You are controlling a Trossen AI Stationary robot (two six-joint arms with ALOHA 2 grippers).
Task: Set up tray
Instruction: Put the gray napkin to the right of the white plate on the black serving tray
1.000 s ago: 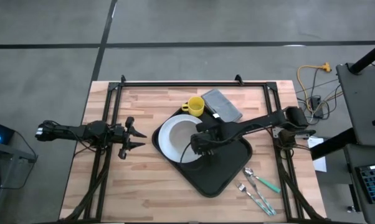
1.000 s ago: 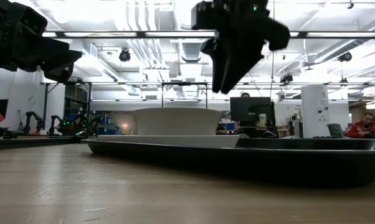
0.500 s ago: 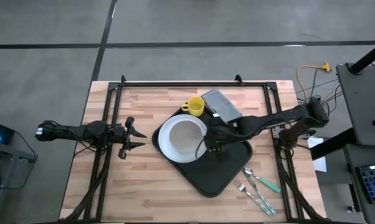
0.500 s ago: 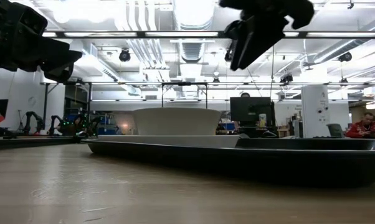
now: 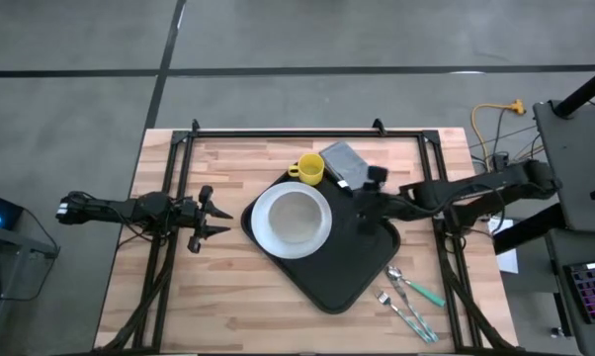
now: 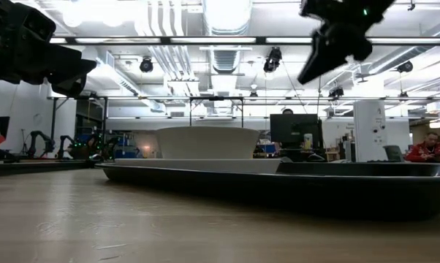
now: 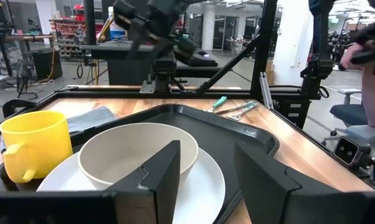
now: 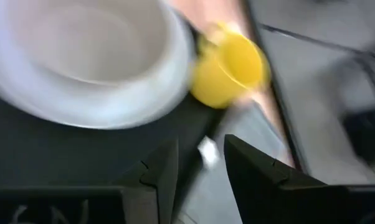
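Tray (image 5: 339, 265): lies at an angle on the middle of the table (image 5: 228, 297), one corner pointing toward the near edge.
Plate and bowl: a white plate (image 5: 266, 235) sits on the tray's left part with a white bowl (image 5: 296, 213) on it.
The yellow mug stands on the tray's far corner. Items not yet on the tray: a grey folded cloth (image 5: 349, 165) lies just beside the mug; the cutlery (image 5: 408, 299) lies on the wood near the tray's right corner.
Right end effector (image 5: 365, 203): raised over the tray's right part, clear of the bowl; fingers apart in its wrist view, nothing between them.
Left end effector (image 5: 211, 218): parked at the table's left side, fingers spread, empty, well apart from the tray.
Step in hand (judgement): right arm is moving between items; the cloth appears the likely next pick.
Method advised: approach the cloth from above, fingers across its edge, away from the plate edge.
Risk: the mug stands just inside the tray rim, so a sideways nudge could shift the tray or tip the mug; lift straight up before travelling.
Placement: set it on bare tray floor to the right of the plate.
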